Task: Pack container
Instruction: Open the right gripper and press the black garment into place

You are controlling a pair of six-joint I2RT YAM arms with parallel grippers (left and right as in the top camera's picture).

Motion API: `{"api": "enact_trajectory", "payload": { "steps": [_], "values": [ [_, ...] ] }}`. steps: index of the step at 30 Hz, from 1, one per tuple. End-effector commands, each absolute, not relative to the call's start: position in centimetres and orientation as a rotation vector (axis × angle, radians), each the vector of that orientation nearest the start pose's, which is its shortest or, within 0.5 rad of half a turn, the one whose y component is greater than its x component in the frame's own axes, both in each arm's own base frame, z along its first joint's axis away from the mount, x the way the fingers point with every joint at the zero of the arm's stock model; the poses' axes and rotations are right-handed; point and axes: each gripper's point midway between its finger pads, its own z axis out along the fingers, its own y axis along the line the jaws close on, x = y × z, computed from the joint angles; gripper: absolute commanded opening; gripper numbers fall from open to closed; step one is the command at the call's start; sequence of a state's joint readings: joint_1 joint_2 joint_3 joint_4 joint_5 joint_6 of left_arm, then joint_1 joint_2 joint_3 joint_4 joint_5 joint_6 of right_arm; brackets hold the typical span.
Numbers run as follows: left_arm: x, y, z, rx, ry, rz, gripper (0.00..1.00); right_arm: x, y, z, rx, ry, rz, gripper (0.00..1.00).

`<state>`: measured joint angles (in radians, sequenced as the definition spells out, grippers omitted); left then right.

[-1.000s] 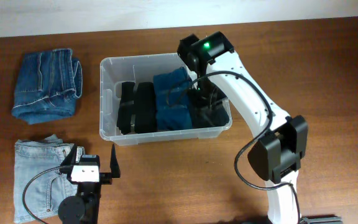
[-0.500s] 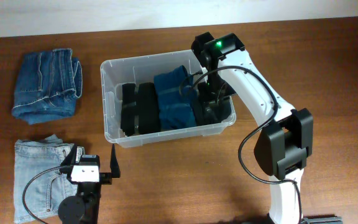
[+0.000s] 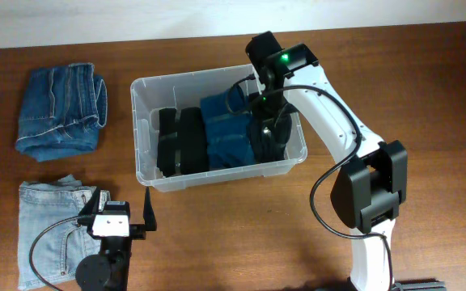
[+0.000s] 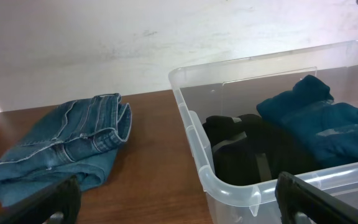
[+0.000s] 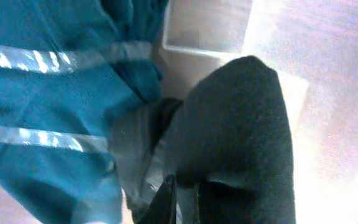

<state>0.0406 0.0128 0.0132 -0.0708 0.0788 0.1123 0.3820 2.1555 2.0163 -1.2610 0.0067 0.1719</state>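
The clear container [image 3: 138, 121] sits mid-table, and its rim [image 4: 191, 121] fills the right of the left wrist view. It holds folded black clothes [image 3: 176, 141] [image 4: 253, 155] on the left and a teal garment [image 3: 225, 129] [image 5: 42, 93] in the middle. At its right end lies a dark grey garment [image 3: 272, 139] [image 5: 241, 124]. My right gripper [image 3: 267, 129] [image 5: 185, 199] reaches down inside that end, jaws shut on the dark cloth beside the container wall [image 5: 328, 93]. My left gripper [image 3: 116, 212] [image 4: 179, 208] rests low near the table's front left, open and holding nothing.
Folded dark blue jeans [image 3: 59, 113] [image 4: 67, 146] lie at the back left. Light blue jeans [image 3: 51, 230] lie at the front left, just beside my left gripper. The right arm's links [image 3: 354, 153] arch over the table right of the container.
My right gripper has shifted right and then slightly towards the back in the container's right end with the dark garment. The container has slid slightly to the right. The left arm has not moved.
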Motion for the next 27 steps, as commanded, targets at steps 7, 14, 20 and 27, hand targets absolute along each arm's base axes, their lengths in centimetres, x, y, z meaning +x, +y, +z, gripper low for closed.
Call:
{"api": "enact_trajectory", "payload": {
  "steps": [7, 14, 20, 27],
  "values": [
    [24.6, -0.5, 15.8, 0.134, 1.636, 0.052, 0.99, 43.7, 18.1, 12.1, -0.320, 2.903, 0.140, 0.05],
    [24.6, -0.5, 15.8, 0.134, 1.636, 0.052, 0.99, 44.0, 19.2, 12.4, -0.328, 2.879, 0.221, 0.05],
    [24.6, -0.5, 15.8, 0.134, 1.636, 0.052, 0.99, 44.4, 19.2, 14.7, -0.322, 2.841, 0.233, 0.04],
    [24.6, -0.5, 15.8, 0.134, 1.636, 0.052, 0.99, 43.6, 16.8, 24.1, -0.272, 2.722, 0.124, 0.08]
  ]
}}
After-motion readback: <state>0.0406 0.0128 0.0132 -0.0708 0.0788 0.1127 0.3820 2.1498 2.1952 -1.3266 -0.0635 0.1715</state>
